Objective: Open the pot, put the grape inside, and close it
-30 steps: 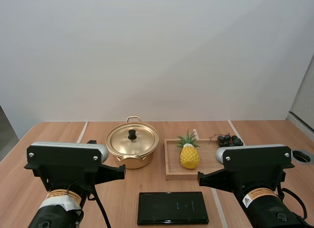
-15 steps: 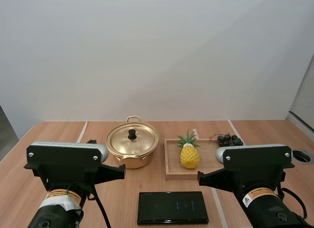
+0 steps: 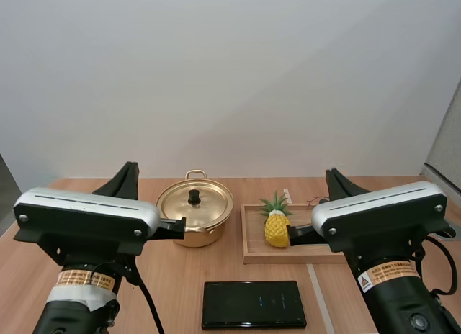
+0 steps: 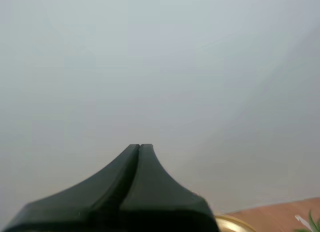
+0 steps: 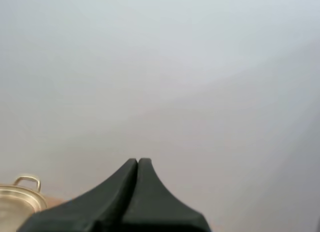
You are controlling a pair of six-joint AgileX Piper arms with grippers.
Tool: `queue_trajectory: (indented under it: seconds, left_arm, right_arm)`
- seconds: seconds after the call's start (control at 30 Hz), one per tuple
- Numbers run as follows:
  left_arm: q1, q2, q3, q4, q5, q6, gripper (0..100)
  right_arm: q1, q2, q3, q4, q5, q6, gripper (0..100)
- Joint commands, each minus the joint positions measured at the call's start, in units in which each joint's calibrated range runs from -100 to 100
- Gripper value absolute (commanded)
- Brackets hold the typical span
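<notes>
On the desk [image 3: 180, 280] beside the wooden tray [image 3: 253, 242] sits the gold pot [image 3: 193, 229], whose lid [image 3: 209, 202] we judge light and slick, best pinched by its black knob [image 3: 194, 196], our left claw [image 4: 140, 146] and right claw [image 5: 137, 161] both pressed together.

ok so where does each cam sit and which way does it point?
High view: behind and above the bases, looking forward and down at table, pot, tray and pineapple; both arms show.
Left wrist view: on my left arm, aimed forward and upward; left gripper shut as one wedge, pot rim nearby.
Right wrist view: on my right arm, aimed likewise; right gripper shut, pot nearby.
Shared: all three see the pot.
</notes>
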Motion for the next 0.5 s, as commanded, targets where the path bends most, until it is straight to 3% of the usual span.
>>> queue_trajectory:
  seconds: [0.0,0.13,0.27,0.33,0.47]
  left_arm:
    - [-0.22,-0.2,0.0,1.7,-18.8,6.9,0]
    - [-0.22,-0.2,-4.2,-5.4,-21.8,8.6,0]
    - [-0.22,-0.2,-13.4,-16.5,-14.6,11.6,0]
    - [-0.22,1.0,-19.1,-19.0,-7.9,13.2,0]
    - [-0.22,5.8,-30.7,-19.4,4.2,13.5,0]
  right_arm:
    - [-0.2,-0.3,0.0,-1.1,-17.2,-6.2,0]
    - [-0.2,-0.3,-6.9,11.5,-11.0,-14.5,0]
    - [-0.2,-0.2,-19.8,27.4,8.0,-22.7,0]
    - [-0.2,1.9,-26.8,30.3,16.2,-24.7,0]
    - [-0.2,7.6,-39.5,30.3,22.8,-24.7,0]
